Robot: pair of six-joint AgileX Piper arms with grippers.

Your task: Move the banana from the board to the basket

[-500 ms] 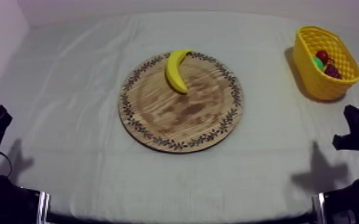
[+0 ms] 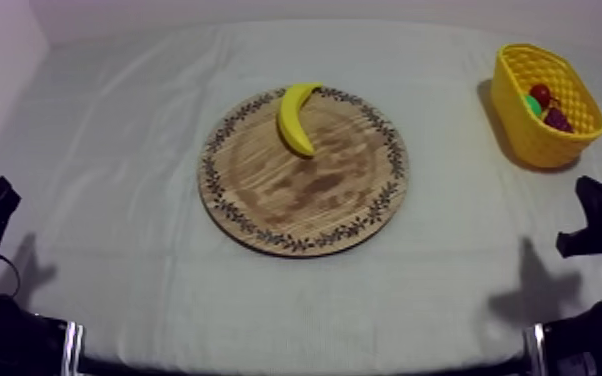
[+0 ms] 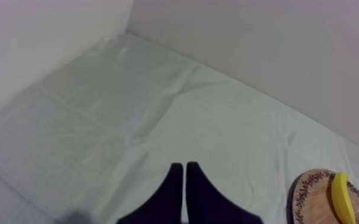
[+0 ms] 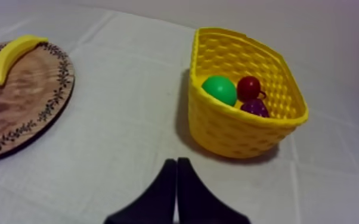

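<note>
Two clenched grippers, nothing held: left gripper [image 3: 185,170] above bare cloth [image 3: 128,119] near the wooden board [image 2: 305,200], right gripper [image 4: 176,162] facing the yellow basket [image 4: 235,128]. Banana [image 2: 297,117] on the board's far rim, well apart from the basket; small red fruit [image 4: 248,87] inside.

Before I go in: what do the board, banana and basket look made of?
Board: wood, matte, with visible grain and a dark leaf-pattern rim. Banana: probably plastic, judging by its smooth, evenly yellow skin. Basket: moulded plastic, judging by its bright yellow woven-pattern walls.
</note>
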